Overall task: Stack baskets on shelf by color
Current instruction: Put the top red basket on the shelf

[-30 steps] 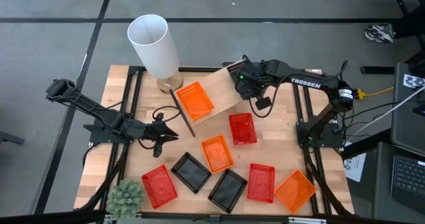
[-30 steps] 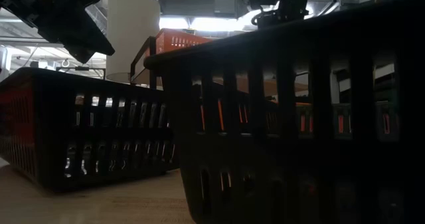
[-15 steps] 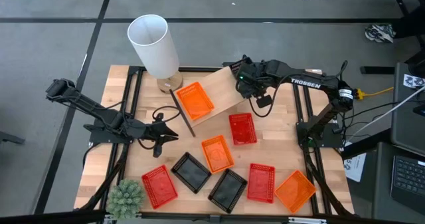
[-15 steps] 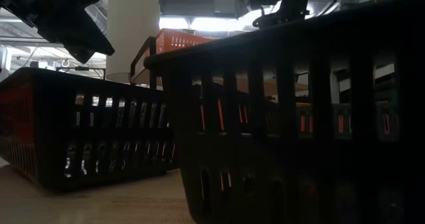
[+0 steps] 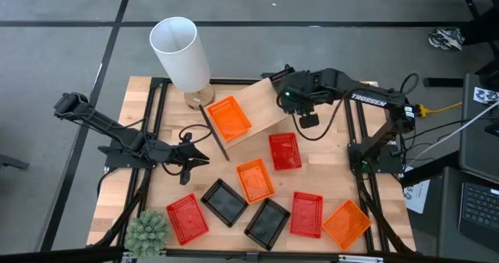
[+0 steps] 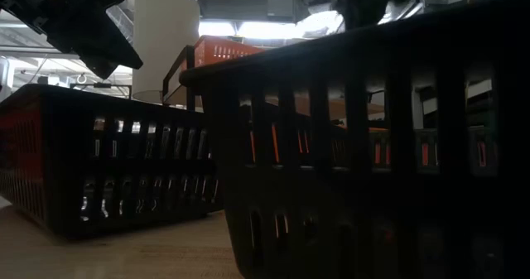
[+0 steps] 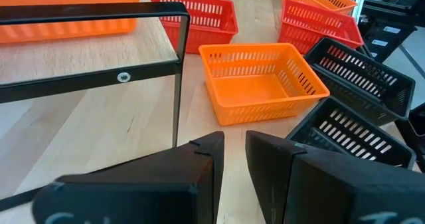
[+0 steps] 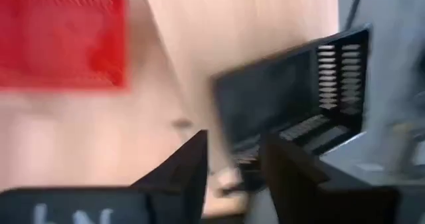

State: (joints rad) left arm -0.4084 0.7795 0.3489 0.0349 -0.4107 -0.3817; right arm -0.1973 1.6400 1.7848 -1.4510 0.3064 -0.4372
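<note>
The right arm has pulled back a little from the far corner of the shelf (image 5: 243, 113) and a black basket (image 5: 274, 82) sits there, let go

High view: the right gripper (image 5: 290, 97) hangs just beside that corner, its fingers parted, holding nothing. The left gripper (image 5: 196, 158) waits over the table's left side, empty as far as I can see. One orange basket (image 5: 229, 118) rests on the shelf; red, orange and black ones lie scattered on the table in front.

Low view: two black baskets fill the foreground; the nearer one (image 6: 364, 146) blocks almost everything behind it. The orange basket shows up on the shelf beyond.

Left wrist view: its fingers (image 7: 202, 164) stand a narrow gap apart with nothing between; an orange basket (image 7: 259, 81) lies just ahead.

Right wrist view: smeared by motion, a red basket (image 8: 63, 41) and a dark one can be told.

To do this well, I judge the arm should lift clear before swinging, so it does not drag the black basket off its corner.

Whether that basket sits square on the board is hard to make out
</note>
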